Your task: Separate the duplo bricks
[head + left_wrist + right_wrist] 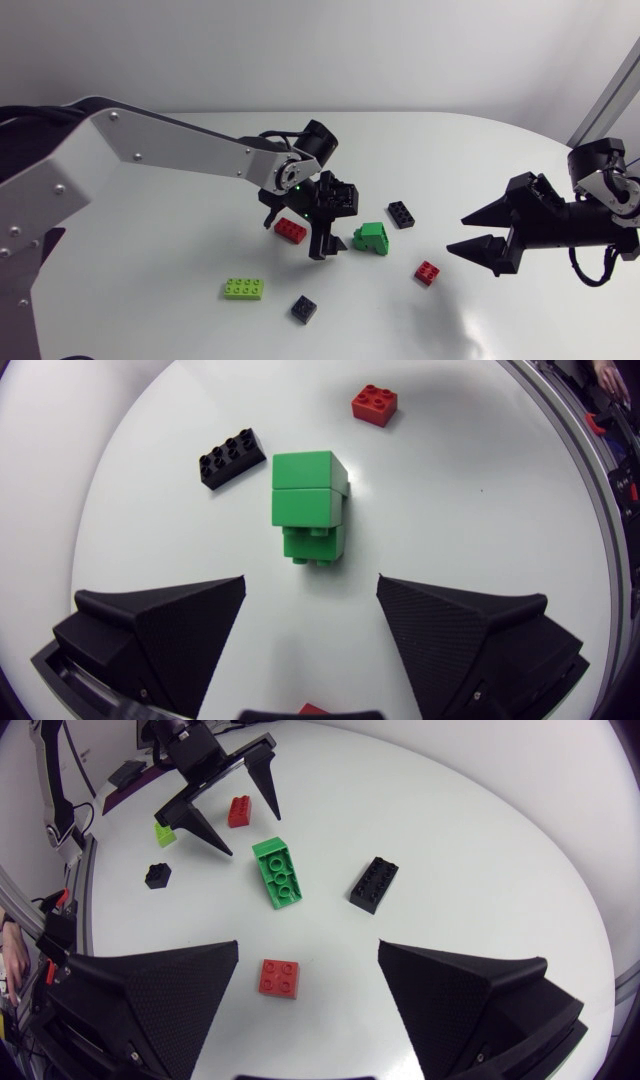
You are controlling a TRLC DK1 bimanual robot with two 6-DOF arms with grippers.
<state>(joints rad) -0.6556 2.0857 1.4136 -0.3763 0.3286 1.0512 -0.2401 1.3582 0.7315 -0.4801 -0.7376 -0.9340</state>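
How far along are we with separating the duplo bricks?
Not done yet: five loose bricks lie apart, the red brick, lime brick, small black brick, long black brick and small red brick. In hand: nothing; the left claw is open with the green stack just ahead of it, the right claw open, farther off. Left: the green stack is still joined.

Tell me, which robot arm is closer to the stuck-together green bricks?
Left. The left gripper hangs right beside the green bricks, which lie just ahead of its open fingers. The right gripper is farther off, beyond the small red brick.
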